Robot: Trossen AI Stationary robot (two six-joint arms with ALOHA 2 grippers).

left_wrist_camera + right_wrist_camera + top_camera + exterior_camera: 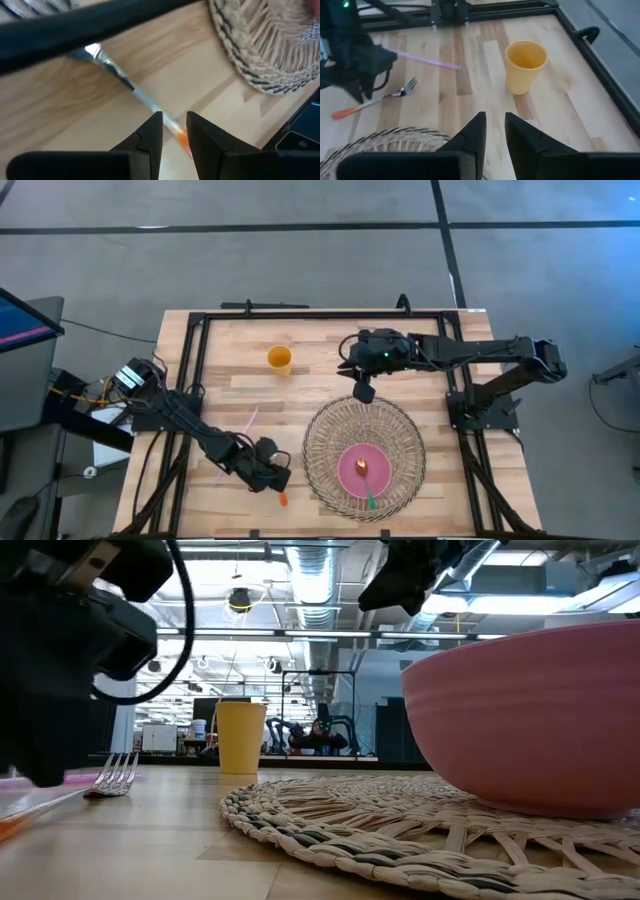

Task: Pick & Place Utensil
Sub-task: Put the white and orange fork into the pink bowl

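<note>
The fork (283, 500) has an orange handle and lies flat on the wooden table near its near edge, left of the woven mat. In the right wrist view the fork (375, 100) shows its tines (410, 85) pointing toward the yellow cup. My left gripper (268, 472) is low over the fork. In its own view my left gripper (175, 132) is open by a narrow gap, a finger on either side of the orange handle (183, 141). My right gripper (365, 390) hangs above the mat's far edge, narrowly open and holding nothing. My left gripper comes down on the fork's handle (183, 141) from above, where the orange part begins, with its fingers (152, 135) lying across it. The fork is flat on the table. I cannot tell whether the fingers touch it.
A round woven mat (365, 450) carries a pink bowl (362, 468) with a green-handled spoon (368, 485) in it. A yellow cup (280, 360) stands toward the far side. A pink straw-like stick (245, 425) lies left of the mat. A black frame (190, 360) borders the table.
</note>
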